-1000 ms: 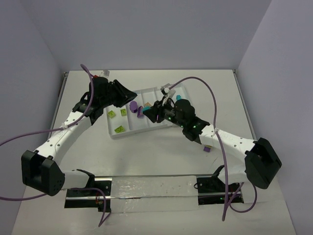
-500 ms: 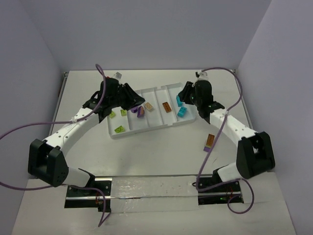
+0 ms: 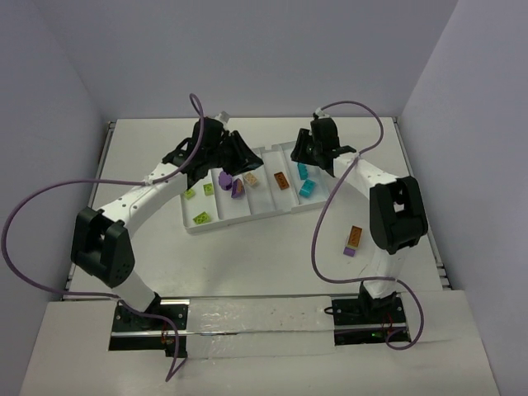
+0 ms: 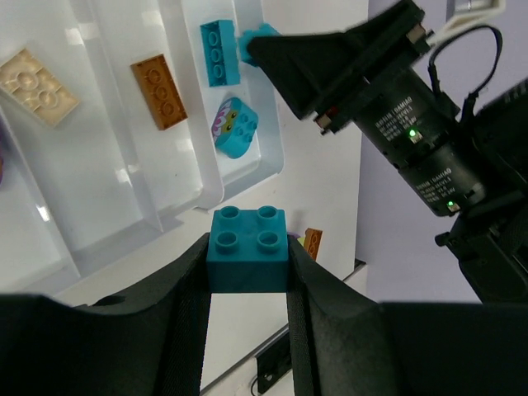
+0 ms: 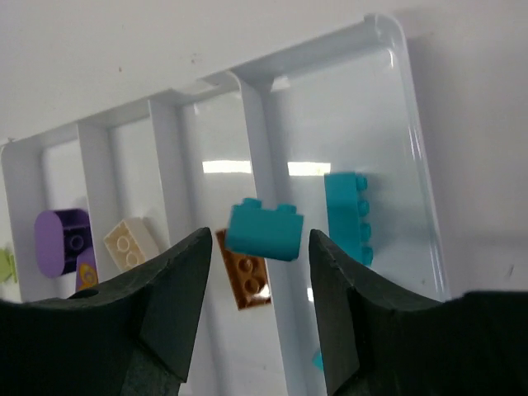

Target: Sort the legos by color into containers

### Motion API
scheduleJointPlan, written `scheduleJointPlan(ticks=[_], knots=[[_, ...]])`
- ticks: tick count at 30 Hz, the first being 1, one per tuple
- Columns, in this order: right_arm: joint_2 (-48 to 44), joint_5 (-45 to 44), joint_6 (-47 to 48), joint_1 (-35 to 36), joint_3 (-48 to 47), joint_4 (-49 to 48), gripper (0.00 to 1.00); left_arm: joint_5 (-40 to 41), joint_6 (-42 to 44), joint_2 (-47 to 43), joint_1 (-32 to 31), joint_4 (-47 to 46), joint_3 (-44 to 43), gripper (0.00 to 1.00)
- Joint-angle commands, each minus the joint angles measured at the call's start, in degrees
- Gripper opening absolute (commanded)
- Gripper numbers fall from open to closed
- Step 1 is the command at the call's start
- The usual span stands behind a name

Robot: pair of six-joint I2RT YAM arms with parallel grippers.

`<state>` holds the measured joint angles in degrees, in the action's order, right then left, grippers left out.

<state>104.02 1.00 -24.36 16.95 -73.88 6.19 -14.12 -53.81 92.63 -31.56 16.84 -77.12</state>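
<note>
Pale walls [image 3: 247, 58] close in a white table [image 3: 272, 272], and over it both arms have moved within the last second. The right arm [image 3: 363, 177] has left the middle of the tray [image 3: 264, 205] and now hangs over its far right end. The left arm [image 3: 140, 198] has reached further across the tray's middle.

The right jaws have widened in that time and now stand open, with a gap on each side of the small teal brick [image 5: 262, 231] between them. We take it that this brick is being let go. It lines up with the divider between the lane holding an orange-brown brick [image 5: 245, 279] and the end lane [image 5: 330, 124], where a long teal brick [image 5: 348, 216] already lies. We cannot tell which side it will drop.

The left jaws are closed on a square teal brick [image 4: 247, 247], probably bound for that same end lane.

A stray orange-brown brick [image 3: 355, 236] and a purple brick [image 3: 350, 251] lie on the table beside the right arm, not yet sorted.
</note>
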Motion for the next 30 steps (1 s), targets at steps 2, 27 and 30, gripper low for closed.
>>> scheduleJointPlan(ticks=[2,27,30], knots=[[6.1,-0.1,1.5,-0.4,-8.9,2.2,0.72,-2.1,1.4,4.4,-1.3,0.0,-8.0,0.00],[-32.2,-5.5,-4.5,-6.8,18.9,1.5,0.81,-6.6,2.9,33.1,-5.3,5.6,-40.2,0.00],[-39.4,-8.1,-5.2,-6.9,23.1,1.6,0.81,-7.9,2.4,39.3,-5.9,6.2,-47.8,0.00]])
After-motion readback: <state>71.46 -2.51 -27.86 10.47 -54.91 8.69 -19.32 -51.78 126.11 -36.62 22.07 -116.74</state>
